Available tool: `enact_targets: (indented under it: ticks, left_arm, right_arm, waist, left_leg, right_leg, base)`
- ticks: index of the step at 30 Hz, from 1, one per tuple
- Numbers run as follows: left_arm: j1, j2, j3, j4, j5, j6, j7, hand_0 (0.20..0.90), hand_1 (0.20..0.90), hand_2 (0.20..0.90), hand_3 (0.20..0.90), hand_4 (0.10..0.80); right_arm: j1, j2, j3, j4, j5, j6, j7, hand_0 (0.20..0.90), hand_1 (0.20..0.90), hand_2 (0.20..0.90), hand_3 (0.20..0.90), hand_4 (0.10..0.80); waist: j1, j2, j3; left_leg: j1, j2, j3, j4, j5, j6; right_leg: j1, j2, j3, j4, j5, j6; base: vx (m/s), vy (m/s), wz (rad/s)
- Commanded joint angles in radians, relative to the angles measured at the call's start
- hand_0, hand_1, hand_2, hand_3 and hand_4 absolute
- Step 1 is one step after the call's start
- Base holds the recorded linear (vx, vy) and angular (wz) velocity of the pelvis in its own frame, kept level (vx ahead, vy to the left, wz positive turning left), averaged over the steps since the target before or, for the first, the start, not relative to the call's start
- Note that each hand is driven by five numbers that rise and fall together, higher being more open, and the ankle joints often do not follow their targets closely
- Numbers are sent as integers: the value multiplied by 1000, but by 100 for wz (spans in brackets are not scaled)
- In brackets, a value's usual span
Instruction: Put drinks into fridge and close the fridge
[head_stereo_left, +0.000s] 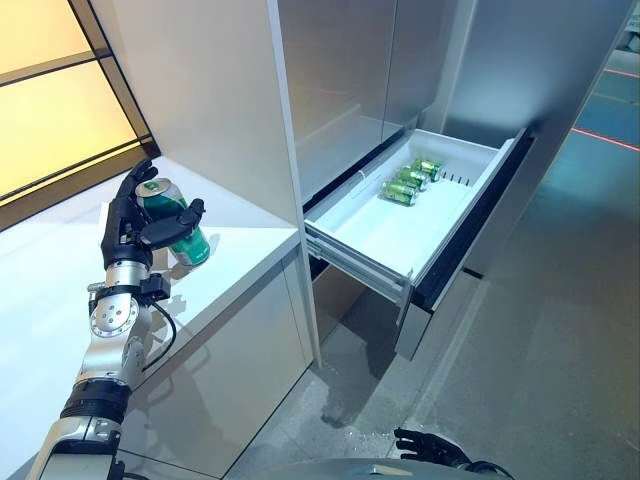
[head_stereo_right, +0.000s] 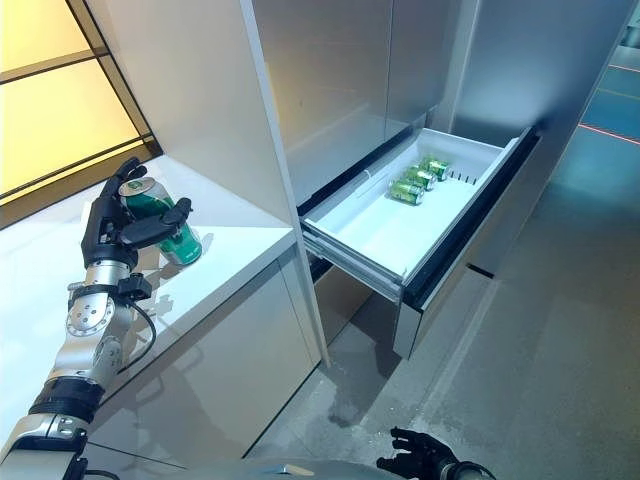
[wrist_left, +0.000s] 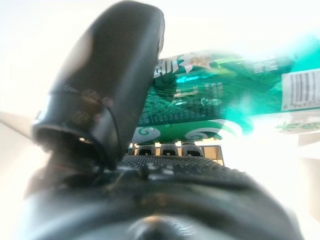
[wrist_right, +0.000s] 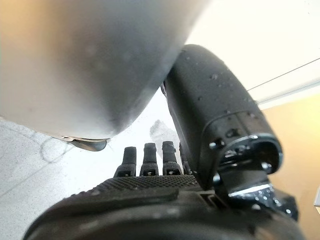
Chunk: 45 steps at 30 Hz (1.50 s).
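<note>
A green drink can (head_stereo_left: 193, 245) leans tilted over the white counter (head_stereo_left: 240, 250), silver top (head_stereo_right: 133, 187) uppermost. My left hand (head_stereo_left: 125, 225) is shut on it, thumb across the front and fingers behind. In the left wrist view the can (wrist_left: 210, 100) lies across the palm under the thumb (wrist_left: 110, 75). The white fridge drawer (head_stereo_left: 355, 255) stands pulled out to the right of the counter. Three green cans (head_stereo_left: 410, 180) lie on their sides at its far end. My right hand (head_stereo_left: 430, 445) hangs low over the floor, fingers (wrist_right: 150, 160) relaxed and holding nothing.
Tall silver fridge panels (head_stereo_left: 340, 80) rise above the drawer, and a white side wall (head_stereo_left: 200, 90) borders the counter. A yellow-lit window (head_stereo_left: 50, 90) lies at the far left. The grey floor (head_stereo_left: 540, 330) spreads to the right of the drawer's dark front (head_stereo_left: 470, 240).
</note>
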<state>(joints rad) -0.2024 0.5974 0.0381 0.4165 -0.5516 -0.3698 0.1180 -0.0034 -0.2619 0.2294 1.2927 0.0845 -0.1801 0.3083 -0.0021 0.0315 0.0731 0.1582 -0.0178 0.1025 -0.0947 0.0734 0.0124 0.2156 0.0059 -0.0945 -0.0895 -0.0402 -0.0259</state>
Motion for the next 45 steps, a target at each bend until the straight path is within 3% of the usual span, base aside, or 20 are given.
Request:
enact_targets:
  ticks: [1,9,34,45]
  left_arm:
    - [-125,32,59,-18,-33,-112,6,900,900,900,900,800]
    - [-160,38,72,-85,-108,-120,-12,900,900,900,900,800]
    - [-183,58,59,-123,-71,-82,3,900,900,900,900,800]
    - [-176,82,44,-121,-6,-6,8,900,900,900,900,800]
  right_arm:
    - [-13,-39,5,24,-22,-16,19,900,900,900,900,800]
    - [-12,-38,10,31,-28,-24,18,900,900,900,900,800]
    - [-13,-38,21,44,-24,-33,20,900,900,900,900,800]
    - [-12,-42,20,38,-16,-30,21,900,900,900,900,800]
  waist:
    - [1,11,-19]
    - [-3,11,-23]
    - [-4,15,-26]
    - [-4,16,-23]
  left_leg:
    - [44,-33,-5,18,-149,31]
    - [44,-31,-4,16,-150,30]
    - [46,-33,-6,15,-150,28]
    - [46,-33,-6,17,-150,30]
  right_leg:
    - [-69,-26,-47,102,-50,70]
    - [-71,-26,-44,103,-50,70]
    - [-67,-23,-41,98,-49,68]
    - [-67,-24,-40,100,-50,68]
  base:
    - [0,0,0]
    - [0,0,0]
    - [0,0,0]
    - [0,0,0]
